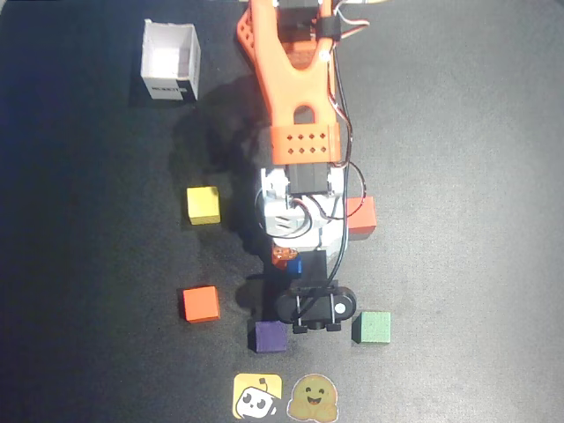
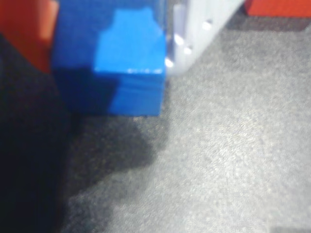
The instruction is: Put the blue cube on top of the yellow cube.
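Observation:
The blue cube fills the upper left of the wrist view, pinched between an orange finger on its left and a pale finger on its right. My gripper is shut on it, and a dark shadow lies on the mat just below. In the overhead view only a small part of the blue cube shows under the gripper at the middle of the mat. The yellow cube rests on the mat up and to the left of the gripper, well apart from it.
In the overhead view an orange cube, a purple cube and a green cube lie around the gripper. A red-orange cube sits close to the arm's right side. A white open box stands top left, and two stickers lie at the bottom edge.

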Motion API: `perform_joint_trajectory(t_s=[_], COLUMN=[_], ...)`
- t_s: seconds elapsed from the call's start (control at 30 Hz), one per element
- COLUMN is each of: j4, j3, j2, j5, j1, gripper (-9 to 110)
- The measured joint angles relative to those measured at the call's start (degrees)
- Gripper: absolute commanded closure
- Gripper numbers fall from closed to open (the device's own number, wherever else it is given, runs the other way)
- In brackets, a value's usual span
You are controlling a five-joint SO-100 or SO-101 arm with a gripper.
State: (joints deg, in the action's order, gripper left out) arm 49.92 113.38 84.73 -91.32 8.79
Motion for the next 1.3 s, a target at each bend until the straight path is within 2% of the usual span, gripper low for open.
perform_joint_trajectory(t_s=[0.2,0.6,1.3], j4=[1.85,13.54,15.91], j3=[0.0,-6.24,2.99], j2=[1.41,8.35,20.13], j5=[0.44,1.14,19.16], j1=[-1.76,-6.15,-18.54], gripper=[101,101,101])
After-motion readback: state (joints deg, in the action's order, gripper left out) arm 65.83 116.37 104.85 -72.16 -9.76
